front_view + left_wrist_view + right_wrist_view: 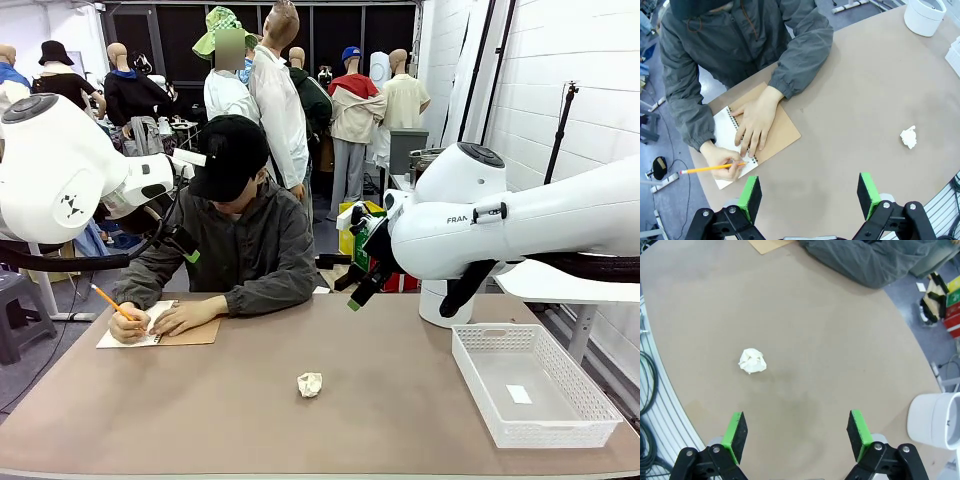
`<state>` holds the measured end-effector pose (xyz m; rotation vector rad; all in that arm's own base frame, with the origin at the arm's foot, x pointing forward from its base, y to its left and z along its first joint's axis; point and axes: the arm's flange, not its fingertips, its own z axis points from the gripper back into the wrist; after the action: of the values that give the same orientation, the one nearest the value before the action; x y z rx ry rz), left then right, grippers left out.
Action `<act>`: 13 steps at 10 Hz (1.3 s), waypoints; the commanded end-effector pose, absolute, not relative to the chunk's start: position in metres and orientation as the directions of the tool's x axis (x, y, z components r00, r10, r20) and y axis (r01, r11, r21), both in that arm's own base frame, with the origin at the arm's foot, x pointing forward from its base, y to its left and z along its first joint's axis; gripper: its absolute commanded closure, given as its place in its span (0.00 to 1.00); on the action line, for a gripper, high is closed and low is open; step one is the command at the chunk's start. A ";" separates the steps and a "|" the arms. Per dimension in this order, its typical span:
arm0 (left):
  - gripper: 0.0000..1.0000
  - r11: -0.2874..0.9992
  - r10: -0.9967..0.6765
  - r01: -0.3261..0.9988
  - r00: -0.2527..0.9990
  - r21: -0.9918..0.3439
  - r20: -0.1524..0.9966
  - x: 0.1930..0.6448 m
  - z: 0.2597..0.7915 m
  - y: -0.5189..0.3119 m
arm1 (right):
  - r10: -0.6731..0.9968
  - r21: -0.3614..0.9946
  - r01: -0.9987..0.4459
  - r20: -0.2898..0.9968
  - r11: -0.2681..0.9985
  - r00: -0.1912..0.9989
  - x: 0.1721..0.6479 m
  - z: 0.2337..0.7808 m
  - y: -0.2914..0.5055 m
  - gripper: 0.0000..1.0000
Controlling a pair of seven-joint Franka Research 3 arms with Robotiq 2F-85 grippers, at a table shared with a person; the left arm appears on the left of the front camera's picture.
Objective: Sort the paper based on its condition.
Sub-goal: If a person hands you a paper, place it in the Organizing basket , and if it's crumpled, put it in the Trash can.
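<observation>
**One crumpled paper on the desk, both tools wide and empty above it**

The paper [310, 384], balled up, lies alone on the bare desk [200, 415] at lower centre of the front view, well apart from everything else. The pick-up looks not yet begun. The right tool [797, 434] hangs high with the ball up and to the left of its spread green pads, and the left tool [810, 196] is just as wide, holding nothing. Next, I judge, one tool must centre over the ball, descend and close gently, since so light a wad may skid. Which bin suits it I cannot tell.

Counted: one paper ball, one notebook [190, 336] and one pencil [108, 300] under the person's hands at middle left, one white basket [548, 433] at lower right holding one small slip [519, 394], one round white tub [440, 305] behind it, and two tools.
</observation>
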<state>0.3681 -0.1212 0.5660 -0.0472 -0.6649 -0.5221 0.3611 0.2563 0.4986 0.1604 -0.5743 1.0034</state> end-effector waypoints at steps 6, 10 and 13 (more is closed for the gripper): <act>0.00 0.871 -0.446 0.476 0.668 0.119 0.596 0.368 0.567 -0.120 | 0.864 -0.058 -0.920 0.371 0.388 0.341 0.382 0.416 0.320 0.00; 0.00 0.871 -0.446 0.476 0.668 0.119 0.596 0.368 0.567 -0.120 | 0.909 -0.034 -0.958 0.326 0.285 0.259 0.384 0.383 0.349 0.00; 0.00 0.871 -0.446 0.476 0.668 0.119 0.596 0.368 0.567 -0.120 | 0.945 -0.014 -0.981 0.271 0.196 0.185 0.389 0.361 0.363 0.00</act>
<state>0.3681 -0.1216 0.5660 -0.0469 -0.6646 -0.5228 0.3782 0.3615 0.3629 0.1635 -0.2708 1.3167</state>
